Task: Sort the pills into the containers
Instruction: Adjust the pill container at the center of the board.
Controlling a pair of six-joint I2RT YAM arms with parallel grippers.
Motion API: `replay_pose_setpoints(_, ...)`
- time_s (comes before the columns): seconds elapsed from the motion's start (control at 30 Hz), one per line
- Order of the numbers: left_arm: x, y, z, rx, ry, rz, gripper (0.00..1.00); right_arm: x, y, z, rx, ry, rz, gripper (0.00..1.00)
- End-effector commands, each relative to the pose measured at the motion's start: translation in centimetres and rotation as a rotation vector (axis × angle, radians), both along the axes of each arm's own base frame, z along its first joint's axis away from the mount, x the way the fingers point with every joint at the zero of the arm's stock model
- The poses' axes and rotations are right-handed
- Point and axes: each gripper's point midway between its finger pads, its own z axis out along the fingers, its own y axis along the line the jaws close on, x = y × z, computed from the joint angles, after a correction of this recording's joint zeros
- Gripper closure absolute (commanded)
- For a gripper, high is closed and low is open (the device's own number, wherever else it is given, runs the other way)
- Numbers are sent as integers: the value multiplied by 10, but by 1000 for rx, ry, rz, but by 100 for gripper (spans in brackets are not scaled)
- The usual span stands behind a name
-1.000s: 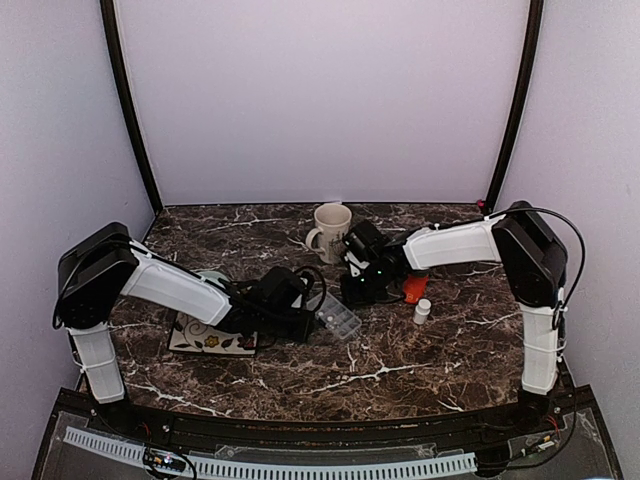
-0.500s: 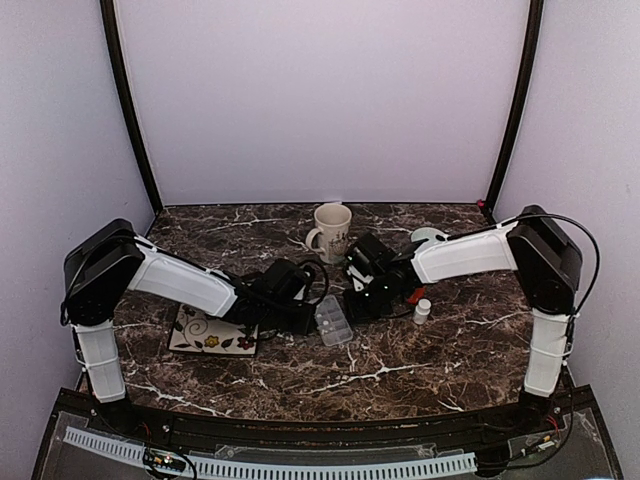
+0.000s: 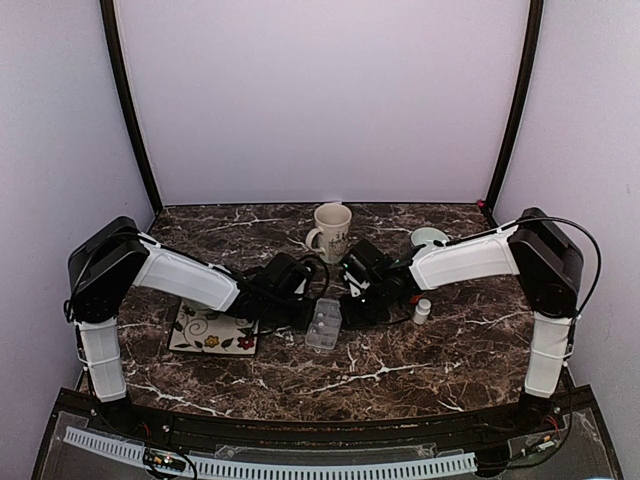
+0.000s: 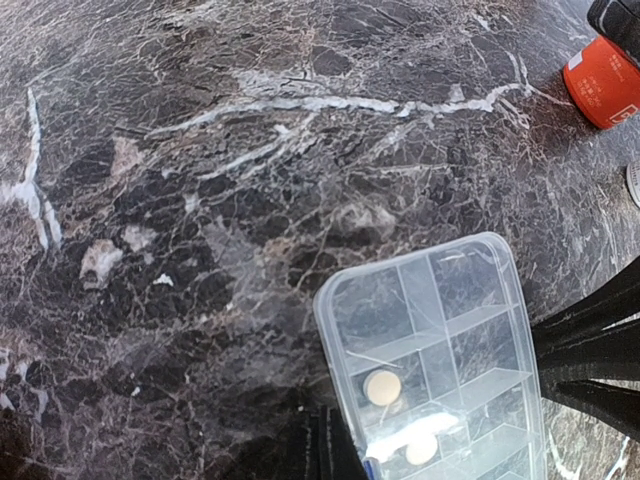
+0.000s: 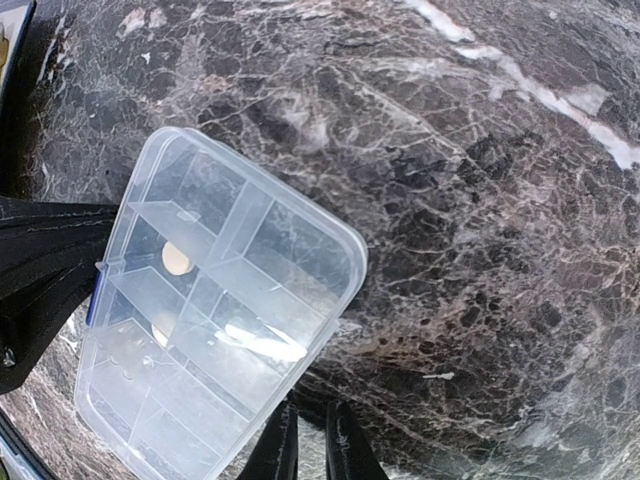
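The clear organiser box (image 3: 323, 323) lies flat on the marble between my two grippers; its compartments are the containers (image 4: 440, 350). Two round pale pills (image 4: 382, 387) sit in compartments near its left edge, and both pills show in the right wrist view. My left gripper (image 4: 326, 452) is shut, its tips against the box's left side with nothing between them. My right gripper (image 5: 311, 448) stands at the box's (image 5: 215, 310) opposite long edge. Its fingers are almost together, with only marble showing in the thin slit.
A cream patterned mug (image 3: 332, 232) stands behind the grippers. A pale green bowl (image 3: 428, 237) is at the back right. A small white bottle (image 3: 422, 311) is right of my right gripper. An orange bottle (image 4: 605, 85) lies nearby. A flowered tile (image 3: 212, 333) sits under my left arm.
The box has slid a little to the left and turned. Both grippers moved in against it. My right arm swung toward the front, uncovering the green bowl and hiding the orange bottle from above.
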Motion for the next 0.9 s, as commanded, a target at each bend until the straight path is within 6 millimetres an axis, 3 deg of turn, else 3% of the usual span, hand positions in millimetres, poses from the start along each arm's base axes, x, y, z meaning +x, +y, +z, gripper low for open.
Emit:
replay_pose_setpoints(0.0,-5,10,4,18,6,2,100,9,-7,-2,-22,-21,-32,89)
replay_pose_setpoints(0.3,-5,7,8,-6,7,8,100,33,7,5,-9,-44,-23,89)
replay_pose_setpoints(0.57,-4,13,9,14,-4,21,100,36,7,9,-7,-48,-20,89)
replay_pose_setpoints(0.7,-1,20,20,29,-35,41,100,35,-2,24,-12,-83,-33,88)
replay_pose_setpoints(0.87,7,34,54,52,-116,56,100,43,-10,60,-22,-165,-46,85)
